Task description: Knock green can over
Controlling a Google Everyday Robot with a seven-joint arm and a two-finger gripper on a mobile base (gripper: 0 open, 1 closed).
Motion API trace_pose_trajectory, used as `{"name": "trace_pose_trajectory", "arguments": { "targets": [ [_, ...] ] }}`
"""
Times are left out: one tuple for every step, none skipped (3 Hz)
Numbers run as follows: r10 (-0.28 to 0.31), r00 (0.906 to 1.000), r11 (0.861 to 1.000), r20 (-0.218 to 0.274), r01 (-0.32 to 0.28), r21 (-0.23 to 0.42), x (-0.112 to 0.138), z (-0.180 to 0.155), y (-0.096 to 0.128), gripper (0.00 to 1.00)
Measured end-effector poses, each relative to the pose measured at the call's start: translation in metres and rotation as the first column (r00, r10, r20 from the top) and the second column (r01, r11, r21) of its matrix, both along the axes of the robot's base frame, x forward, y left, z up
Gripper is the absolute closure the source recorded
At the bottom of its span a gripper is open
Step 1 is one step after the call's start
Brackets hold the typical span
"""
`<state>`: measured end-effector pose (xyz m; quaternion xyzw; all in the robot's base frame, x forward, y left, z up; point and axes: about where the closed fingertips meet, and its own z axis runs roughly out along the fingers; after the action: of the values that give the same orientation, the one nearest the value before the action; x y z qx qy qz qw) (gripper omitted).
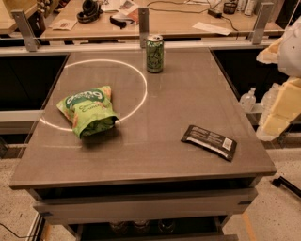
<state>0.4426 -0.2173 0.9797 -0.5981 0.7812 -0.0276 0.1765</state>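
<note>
The green can (154, 52) stands upright at the far middle of the grey table (188, 99), green with dark markings and a silver top. My gripper (281, 104) is the cream-coloured arm end at the right edge of the camera view, beyond the table's right side and well away from the can, to its right and nearer the camera.
A green snack bag (87, 110) lies on the left of the table, on a white circle line. A dark snack bar (209, 142) lies at the front right. A wooden desk with headphones (89, 10) and papers stands behind. Clear plastic bottles (248, 100) stand by the right side.
</note>
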Motion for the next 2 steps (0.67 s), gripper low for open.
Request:
{"name": "trace_pose_trajectory", "arguments": {
  "targets": [
    [-0.003,0.9999,0.997,0.016,0.002,0.08,0.009,0.002,-0.003,0.0],
    [-0.008,0.9997,0.972,0.022,0.003,0.234,0.022,-0.002,-0.011,0.0]
  ]
}}
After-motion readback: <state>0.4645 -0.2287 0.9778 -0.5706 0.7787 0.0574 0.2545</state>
